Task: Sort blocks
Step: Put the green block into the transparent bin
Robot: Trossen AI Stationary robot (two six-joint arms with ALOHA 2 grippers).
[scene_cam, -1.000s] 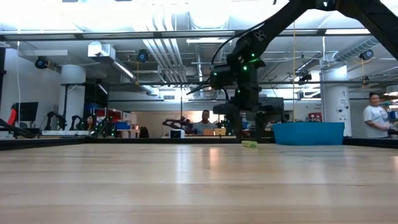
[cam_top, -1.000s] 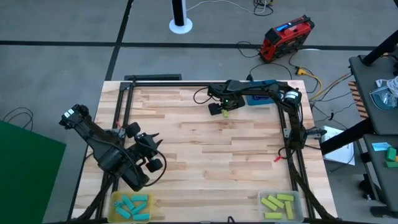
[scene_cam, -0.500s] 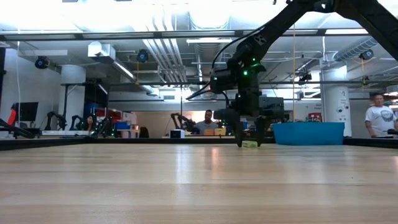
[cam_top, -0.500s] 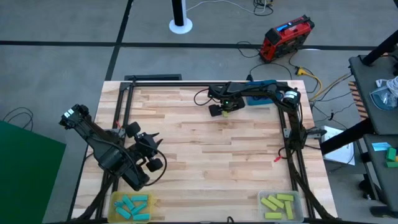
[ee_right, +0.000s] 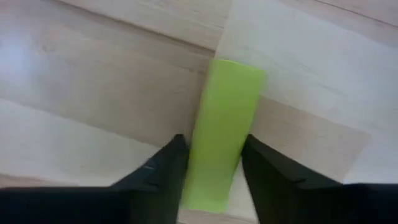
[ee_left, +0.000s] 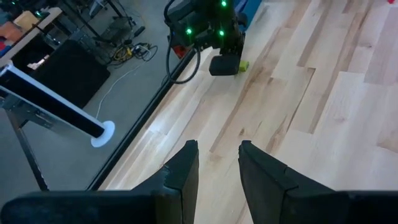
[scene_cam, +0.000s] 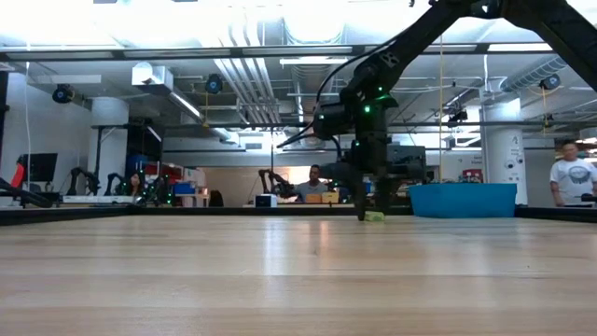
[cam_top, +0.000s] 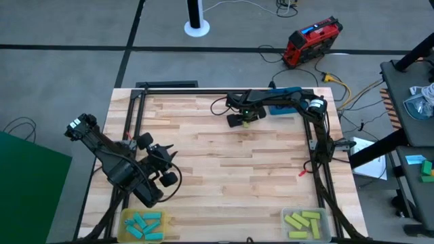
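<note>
1. Pale wooden plank table [cam_top: 224, 176] looks nearly cleared: cyan-blue flat bars [cam_top: 144, 224] fill the 7 o'clock corner tray, yellow-green flat bars [cam_top: 302, 222] the 5 o'clock one.
2. Right gripper [ee_right: 211, 171], near 12 o'clock, straddles the last loose yellow-green rectangular block [ee_right: 222, 134], fingers touching both sides; firm clamping is likely.
3. Left gripper [ee_left: 214, 168] waits near 8 o'clock, fingers slightly apart.
4. Judged remaining: carrying this block to its tray.

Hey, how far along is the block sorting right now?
Cyan blocks lie in one near-edge tray and yellow-green blocks in the other. In hand: the right hand straddles a yellow-green block on the table's far side. It has yet to go to its tray. The left hand waits, open.
</note>
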